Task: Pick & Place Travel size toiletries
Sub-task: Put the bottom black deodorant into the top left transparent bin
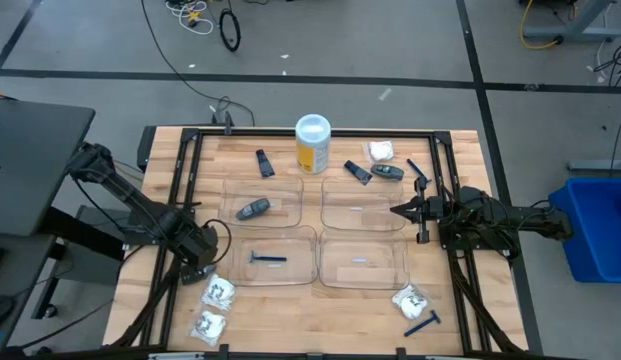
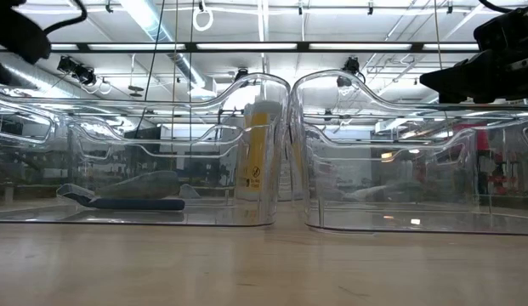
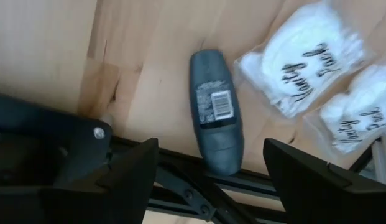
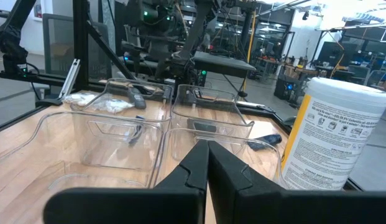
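Directly beneath the left gripper (image 3: 211, 177), a grey oval stick (image 3: 215, 111) is lying flat on the wood with nothing holding it, its long axis running straight out ahead between the two widely spread fingers (image 3: 127, 171), so the jaws are straddling its width and look well lined up for a squeeze across its narrow sides. Its near end is resting against the dark frame rail (image 3: 180, 186) at the table's edge, which may be crowding a lower finger on the way down. Just beside the stick, off the right-hand finger, two white crinkly packets (image 3: 307, 59) are sitting close enough that a wide approach risks snagging one. Farther out, the clear trays (image 1: 268, 262) are waiting toward the table's middle; the nearest is holding a blue razor (image 1: 268, 259), and the one beyond it another grey stick (image 1: 254, 209). Well across the table, the right gripper (image 1: 398, 210) is hovering over the far trays with its fingers pressed together and empty, much farther from this stick than the left arm, with the yellow canister (image 1: 312, 143) standing beyond
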Motion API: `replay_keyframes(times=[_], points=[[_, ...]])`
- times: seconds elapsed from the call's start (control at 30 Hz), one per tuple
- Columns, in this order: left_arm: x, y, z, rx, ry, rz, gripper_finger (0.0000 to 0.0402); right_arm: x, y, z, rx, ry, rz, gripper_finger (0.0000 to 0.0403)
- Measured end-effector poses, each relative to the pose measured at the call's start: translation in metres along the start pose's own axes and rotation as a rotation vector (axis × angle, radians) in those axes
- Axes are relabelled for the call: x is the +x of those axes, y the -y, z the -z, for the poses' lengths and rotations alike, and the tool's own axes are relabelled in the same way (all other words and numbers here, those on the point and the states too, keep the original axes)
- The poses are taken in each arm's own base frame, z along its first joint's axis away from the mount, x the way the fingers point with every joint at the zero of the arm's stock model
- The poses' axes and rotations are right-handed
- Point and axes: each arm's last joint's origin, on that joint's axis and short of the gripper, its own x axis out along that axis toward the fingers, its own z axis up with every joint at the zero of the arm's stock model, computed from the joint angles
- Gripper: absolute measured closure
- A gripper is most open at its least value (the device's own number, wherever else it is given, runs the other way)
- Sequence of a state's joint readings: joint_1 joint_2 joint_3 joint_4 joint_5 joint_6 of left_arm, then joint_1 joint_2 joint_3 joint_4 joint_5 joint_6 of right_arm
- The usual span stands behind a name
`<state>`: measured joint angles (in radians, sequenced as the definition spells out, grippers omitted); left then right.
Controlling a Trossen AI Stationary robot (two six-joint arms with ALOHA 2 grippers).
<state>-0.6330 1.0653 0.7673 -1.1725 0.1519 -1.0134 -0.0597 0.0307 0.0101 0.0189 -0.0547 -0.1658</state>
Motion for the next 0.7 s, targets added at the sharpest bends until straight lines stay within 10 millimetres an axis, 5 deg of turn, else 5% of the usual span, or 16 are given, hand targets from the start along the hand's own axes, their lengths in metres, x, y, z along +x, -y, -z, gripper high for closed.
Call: replay_keyframes(times=[0.27, 0.7], points=[[0.026, -0.003, 0.006, -0.024, -0.069, 0.033, 0.0101, 0.000, 0.000, 0.000, 0.000, 0.000, -0.001, 0.0390], [0.033, 0.003, 0.004, -0.106, -0.077, 0.033, 0.0101, 0.000, 0.000, 0.000, 0.000, 0.000, 0.000, 0.0390]])
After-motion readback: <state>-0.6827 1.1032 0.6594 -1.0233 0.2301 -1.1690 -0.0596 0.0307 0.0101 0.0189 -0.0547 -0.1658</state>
